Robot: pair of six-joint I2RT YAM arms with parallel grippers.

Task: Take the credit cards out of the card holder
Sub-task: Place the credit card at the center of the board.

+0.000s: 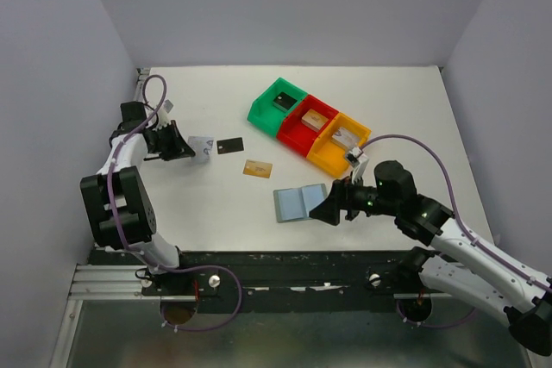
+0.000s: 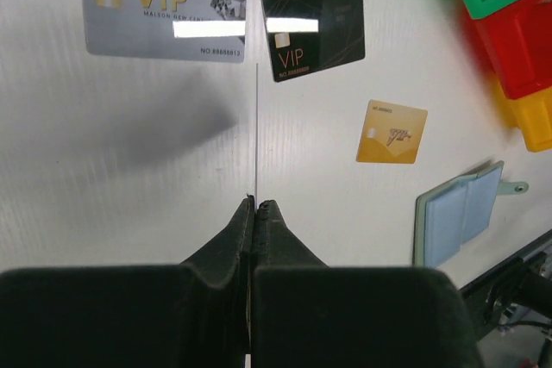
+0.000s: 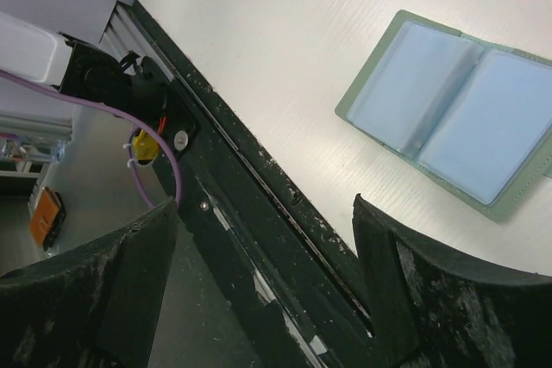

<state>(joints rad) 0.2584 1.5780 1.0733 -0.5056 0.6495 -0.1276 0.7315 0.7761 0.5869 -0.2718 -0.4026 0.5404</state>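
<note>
The open card holder (image 1: 291,202) lies just left of the released right pincer (image 1: 321,208), well apart from the clenched left pincer (image 2: 256,206).

I count four credit cards (image 1: 230,146): one silver card (image 2: 164,6), one black card (image 2: 312,30), one gold card (image 2: 392,132), and one held in the left pincer. There is one card holder (image 3: 448,118), open, with two panels. I see three plastic bins: one green bin (image 1: 263,115), one red bin (image 1: 293,137), one yellow bin (image 1: 323,159). Each carries one small item inside.
</note>
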